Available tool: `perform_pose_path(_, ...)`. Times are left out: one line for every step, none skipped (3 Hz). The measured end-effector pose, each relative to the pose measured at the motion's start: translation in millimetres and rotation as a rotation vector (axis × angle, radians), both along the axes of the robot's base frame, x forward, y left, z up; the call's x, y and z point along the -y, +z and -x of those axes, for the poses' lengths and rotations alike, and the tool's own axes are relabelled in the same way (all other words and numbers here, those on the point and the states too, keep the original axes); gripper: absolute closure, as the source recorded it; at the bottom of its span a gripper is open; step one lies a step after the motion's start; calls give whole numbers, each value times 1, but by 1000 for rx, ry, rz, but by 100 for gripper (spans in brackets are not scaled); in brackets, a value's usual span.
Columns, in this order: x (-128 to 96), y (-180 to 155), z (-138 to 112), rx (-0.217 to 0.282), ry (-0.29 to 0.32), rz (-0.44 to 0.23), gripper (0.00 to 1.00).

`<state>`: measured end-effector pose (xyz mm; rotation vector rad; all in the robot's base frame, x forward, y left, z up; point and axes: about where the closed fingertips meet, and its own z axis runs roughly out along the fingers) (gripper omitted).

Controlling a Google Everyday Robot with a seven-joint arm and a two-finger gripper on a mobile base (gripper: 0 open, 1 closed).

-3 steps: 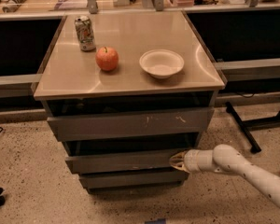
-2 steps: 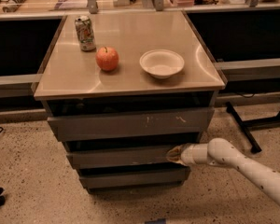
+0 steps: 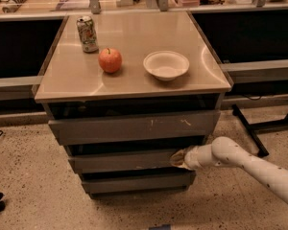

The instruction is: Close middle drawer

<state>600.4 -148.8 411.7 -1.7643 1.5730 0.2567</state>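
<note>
Against flat grey middle drawer (image 3: 120, 161), gripper (image 3: 176, 158)

Gripper (image 3: 175, 158) apparently touches right of middle drawer (image 3: 120, 161).

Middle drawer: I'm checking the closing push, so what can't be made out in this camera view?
- Inside of the middle drawer: camera view, only a dark gap, shadowed by the top drawer above.
- The gripper, at the middle drawer's front, right end: contact unclear, its tip blurs into the front.
- The arm: cut off by the right edge; base out of view.
</note>
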Motion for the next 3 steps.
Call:
perform_pose_path(4, 6, 29, -150, 39, 55, 100)
perform_pose_path(18, 16, 66, -307, 32, 109, 100)
perform_pose_path(20, 16, 70, -328, 28, 110, 81)
